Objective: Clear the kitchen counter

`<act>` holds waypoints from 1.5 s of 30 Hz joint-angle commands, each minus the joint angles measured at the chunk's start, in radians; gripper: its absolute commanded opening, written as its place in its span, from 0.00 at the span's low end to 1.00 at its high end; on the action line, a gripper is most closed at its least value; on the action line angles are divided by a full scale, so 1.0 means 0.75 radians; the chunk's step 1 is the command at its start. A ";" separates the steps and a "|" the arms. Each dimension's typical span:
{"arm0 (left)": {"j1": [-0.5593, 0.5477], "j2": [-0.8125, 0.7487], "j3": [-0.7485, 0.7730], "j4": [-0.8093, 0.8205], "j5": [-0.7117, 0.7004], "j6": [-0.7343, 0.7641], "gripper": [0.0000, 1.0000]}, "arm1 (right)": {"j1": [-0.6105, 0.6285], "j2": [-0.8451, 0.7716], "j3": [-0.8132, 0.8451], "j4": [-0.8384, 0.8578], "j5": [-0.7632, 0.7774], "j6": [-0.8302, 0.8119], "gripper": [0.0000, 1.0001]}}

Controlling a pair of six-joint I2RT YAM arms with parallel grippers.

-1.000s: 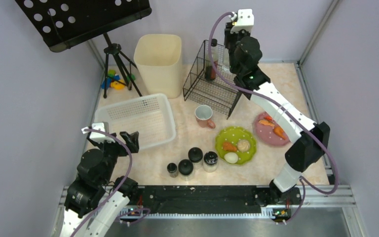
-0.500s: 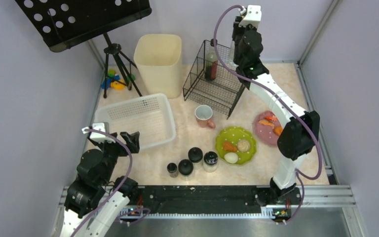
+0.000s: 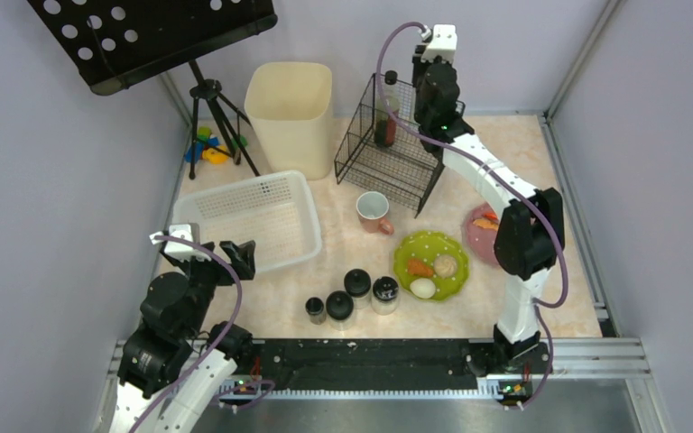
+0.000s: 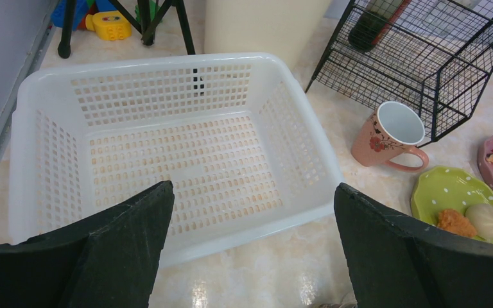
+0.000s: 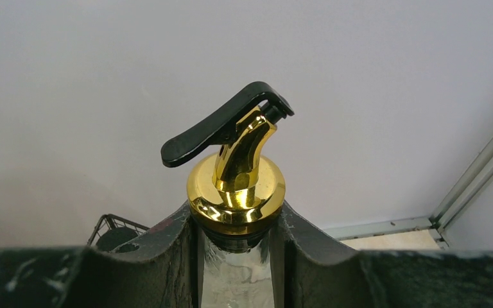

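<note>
By the wire rack's point(image 3: 388, 153) far right corner, the right gripper point(image 5: 237, 269) pinches the neck of a glass bottle point(image 5: 237, 192) with a gold pourer. Well off to the rack's near left, the left gripper point(image 4: 253, 189) hangs spread wide over a white basket point(image 4: 167, 64). The marble desk point(image 3: 334, 262) lies beneath the rack.

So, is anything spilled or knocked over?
Nothing looks spilled or knocked over. The only odd thing is a heap of bright toys by the tripod legs in the far left corner of the kitchen counter.
</note>
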 commanded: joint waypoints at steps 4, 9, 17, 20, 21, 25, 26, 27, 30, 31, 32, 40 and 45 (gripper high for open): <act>-0.001 -0.003 -0.010 0.073 0.000 0.012 0.99 | -0.008 -0.003 0.015 0.190 0.027 0.040 0.00; -0.001 0.004 -0.011 0.075 0.008 0.013 0.99 | -0.017 0.006 -0.046 0.193 0.046 0.085 0.00; -0.001 0.001 -0.011 0.075 0.008 0.013 0.99 | -0.033 0.006 -0.182 0.228 0.081 0.152 0.00; 0.000 0.000 -0.010 0.075 0.011 0.013 0.99 | -0.036 0.011 -0.220 0.234 0.085 0.162 0.00; 0.000 -0.001 -0.010 0.075 0.012 0.013 0.99 | -0.039 0.013 -0.234 0.237 0.087 0.162 0.00; -0.001 -0.005 -0.011 0.075 0.008 0.013 0.99 | -0.039 0.025 -0.263 0.239 0.101 0.221 0.00; -0.001 -0.005 -0.010 0.076 0.009 0.013 0.99 | -0.039 0.027 -0.270 0.241 0.101 0.226 0.00; -0.001 -0.007 -0.010 0.075 0.010 0.013 0.99 | -0.039 0.028 -0.278 0.244 0.101 0.229 0.00; -0.001 -0.006 -0.012 0.076 0.012 0.013 0.99 | -0.039 0.031 -0.290 0.245 0.102 0.245 0.00; 0.000 -0.007 -0.012 0.077 0.014 0.013 0.99 | -0.038 0.033 -0.293 0.245 0.105 0.249 0.00; -0.001 -0.007 -0.012 0.077 0.015 0.013 0.99 | -0.039 0.035 -0.297 0.244 0.108 0.253 0.01; -0.001 -0.008 -0.013 0.077 0.012 0.013 0.99 | -0.039 0.020 -0.317 0.233 0.097 0.277 0.39; 0.000 -0.007 -0.013 0.077 0.013 0.013 0.99 | -0.036 -0.003 -0.320 0.218 0.067 0.275 0.54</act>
